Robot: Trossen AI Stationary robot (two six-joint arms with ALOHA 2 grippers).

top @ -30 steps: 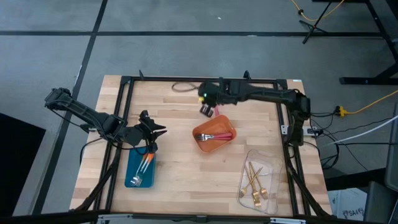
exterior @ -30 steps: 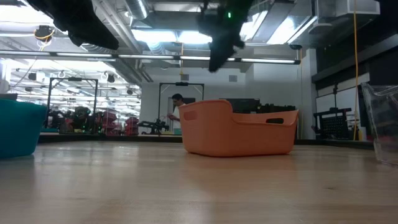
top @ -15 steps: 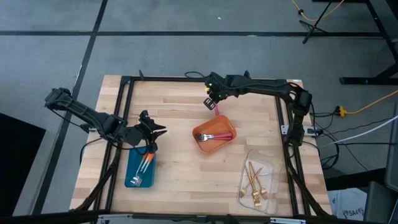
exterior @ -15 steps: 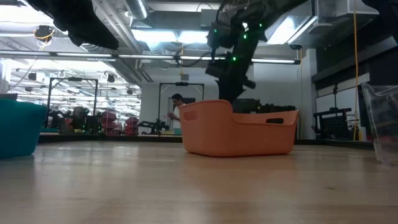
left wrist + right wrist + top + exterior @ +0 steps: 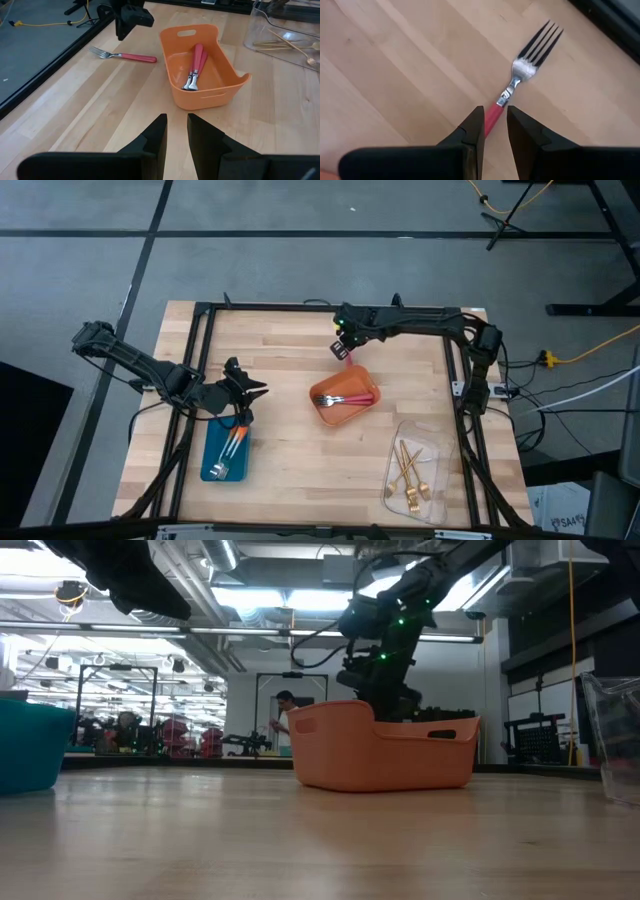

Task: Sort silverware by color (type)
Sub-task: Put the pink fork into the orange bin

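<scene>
The left tool (image 5: 243,392) hangs with its fingers a narrow slit apart and empty over the worktop just past the blue tray (image 5: 212,452), where an orange-handled fork (image 5: 232,445) lies, so it looks parked. The orange tray (image 5: 176,60) just beyond it holds two pink-red forks (image 5: 195,65). The right tool (image 5: 493,122) sits low over the worktop (image 5: 395,60), fingers slightly apart, straddling the pink-red handle of a loose fork (image 5: 520,80), probably lined up to pinch it; its silver tines point away.
</scene>
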